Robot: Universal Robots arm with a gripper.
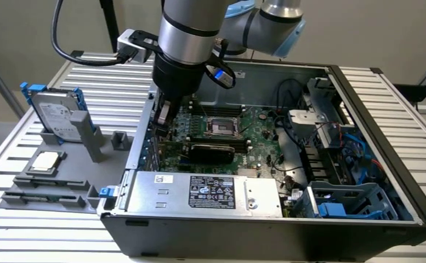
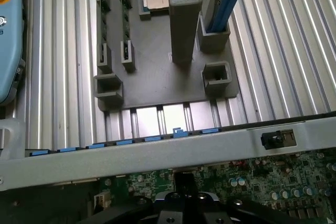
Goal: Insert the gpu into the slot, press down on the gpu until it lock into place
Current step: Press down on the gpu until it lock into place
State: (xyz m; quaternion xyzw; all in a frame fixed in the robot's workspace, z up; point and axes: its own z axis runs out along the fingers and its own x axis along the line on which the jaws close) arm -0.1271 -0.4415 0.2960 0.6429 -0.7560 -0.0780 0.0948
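The gpu (image 1: 202,149), a flat black card, stands on the green motherboard just in front of the square processor socket (image 1: 221,125) inside the open computer case. My gripper (image 1: 162,119) reaches down into the case at the card's end nearest the exterior view's left, close to the case wall. Its fingers are together and shut; I cannot tell whether they touch the card. In the wrist view my gripper (image 2: 184,195) hangs just above the motherboard, inside the grey case rim (image 2: 157,153). The slot is hidden under the card.
A grey labelled power-supply box (image 1: 205,192) fills the case's near side. Cables and a blue drive cage (image 1: 344,204) crowd the exterior view's right. Outside the case, a grey fixture (image 2: 157,72) holds a hard drive with blue rails (image 1: 55,112) and a processor chip (image 1: 46,160).
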